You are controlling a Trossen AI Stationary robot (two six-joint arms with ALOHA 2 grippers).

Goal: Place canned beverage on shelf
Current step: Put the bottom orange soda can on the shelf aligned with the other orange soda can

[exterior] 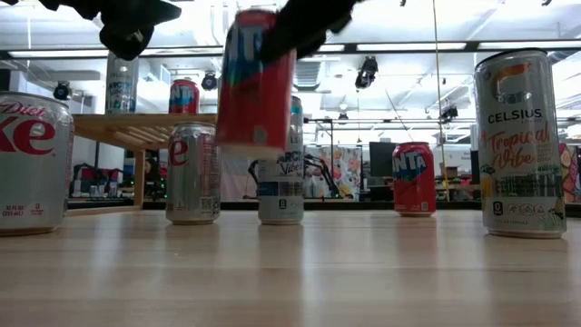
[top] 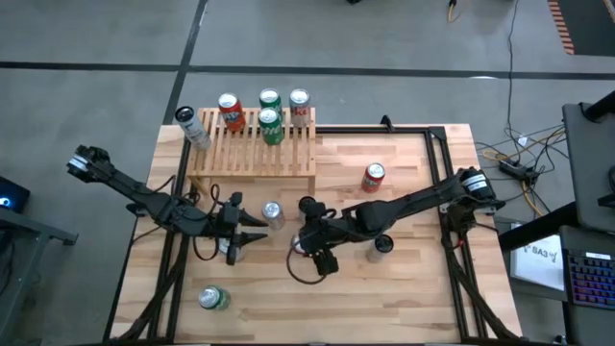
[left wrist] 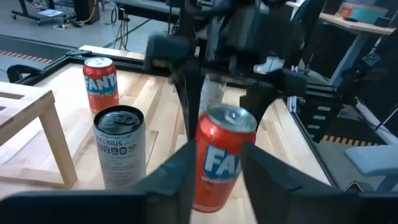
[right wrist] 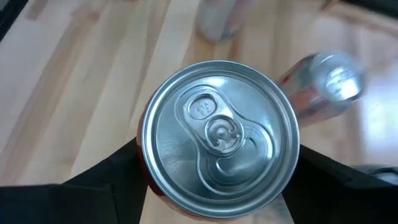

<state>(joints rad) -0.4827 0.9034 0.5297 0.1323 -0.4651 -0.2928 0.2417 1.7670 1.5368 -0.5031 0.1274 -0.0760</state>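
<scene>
Right now the red Fanta can [exterior: 256, 82] is held up off the table [top: 413, 288] by the right gripper [right wrist: 221, 190], whose two dark fingers are pressed on its sides just under the rim. The left gripper [top: 254, 234] is seen close by with its fingers spread apart, both still short of the can, and nothing is held in it. The shelf [top: 252, 154] is at the far side of the table, with other cans already stood on it.

A few things could go wrong. The can is smooth, round metal, so it could slip down if it is squeezed too softly, or be dented if squeezed too hard. It could be bumped by the open left fingers (they are very near) and knocked crooked. A silver Celsius can [left wrist: 119, 146] stands just beside the path and could be tipped over by an arm. On the shelf the top is made of thin wooden slats with gaps, so a can set down tilted could wobble or fall. The row of cans there could be hit too.

The table is pale wood with long boards and looks flat and hard. The can top is shiny silver with a pull tab, and the body is painted red
</scene>
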